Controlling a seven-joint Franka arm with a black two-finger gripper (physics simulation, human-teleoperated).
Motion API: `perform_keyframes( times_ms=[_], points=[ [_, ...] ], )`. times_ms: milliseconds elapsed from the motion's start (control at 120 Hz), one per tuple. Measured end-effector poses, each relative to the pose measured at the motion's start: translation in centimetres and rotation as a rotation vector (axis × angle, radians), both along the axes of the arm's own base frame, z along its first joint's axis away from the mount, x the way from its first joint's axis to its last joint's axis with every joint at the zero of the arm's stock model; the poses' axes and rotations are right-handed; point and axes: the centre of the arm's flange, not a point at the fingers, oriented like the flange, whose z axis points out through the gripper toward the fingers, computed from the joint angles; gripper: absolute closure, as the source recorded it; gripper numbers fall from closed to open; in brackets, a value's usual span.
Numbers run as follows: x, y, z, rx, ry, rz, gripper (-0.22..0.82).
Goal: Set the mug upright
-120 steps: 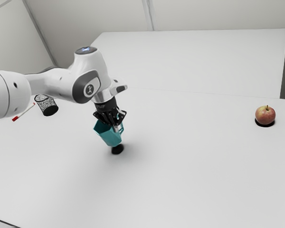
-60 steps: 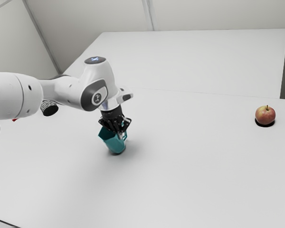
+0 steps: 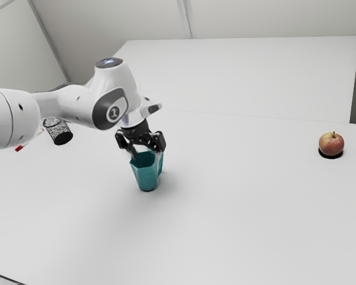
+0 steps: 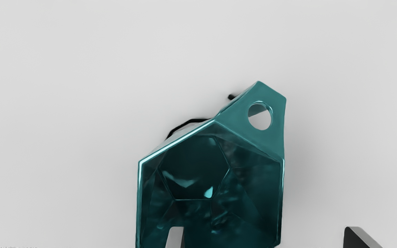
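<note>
- Gripper (image 4: 263, 230): open. Fingers stand wide apart, one over the mug's mouth, the other out past its wall; nothing is pinched between them. Depth of the nearer finger relative to the rim: cannot tell.
- Mug (image 3: 146, 172): on the table just below the gripper, upright, mouth up, base down. It lies as the task wants it.
- Build: teal, faceted, glossy, six-sided mouth. Judged stiff and fairly light; smooth faces probably slippery, perhaps brittle if ceramic.
- Holds, judged: two opposite flat faces below the rim (image 4: 177, 140) should give the squarest grip; one wall pinched from inside and outside would also serve. Handle (image 4: 274, 137) is a faceted loop with a small round hole; a pull there could twist the mug.
- Risk, judged: any sideways drift with a finger over the mouth might catch the wall and tip the mug; vertical travel looks safer.
- Table (image 3: 237, 202): white, matte, apparently level, with soft shadow about the mug.
- Mesh cup (image 3: 54, 127): speckled, dark at one end, near the arm (image 3: 65, 107).
- Pen (image 3: 19, 148): red end visible beside it, partly hidden by the arm.
- Apple (image 3: 331, 143): red and yellow, well apart, toward the exterior view's right.
- Room: plain pale walls (image 3: 273, 18) behind, with narrow vertical seams.
</note>
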Motion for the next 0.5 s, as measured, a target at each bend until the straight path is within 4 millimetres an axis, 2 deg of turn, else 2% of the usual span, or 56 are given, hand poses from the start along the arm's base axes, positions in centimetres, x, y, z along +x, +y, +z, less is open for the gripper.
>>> perform_keyframes(
  times_ms=[133, 292, 500],
  points=[
    [-0.3, -0.7, 3.8, -0.005, -0.048, -0.014, 0.06],
    [0.0, -1.5, 9.2, 0.024, -0.082, -0.068, 0.03],
    [0.1, -2.0, 14.4, 0.062, -0.075, -0.112, 0.01]
  ],
)
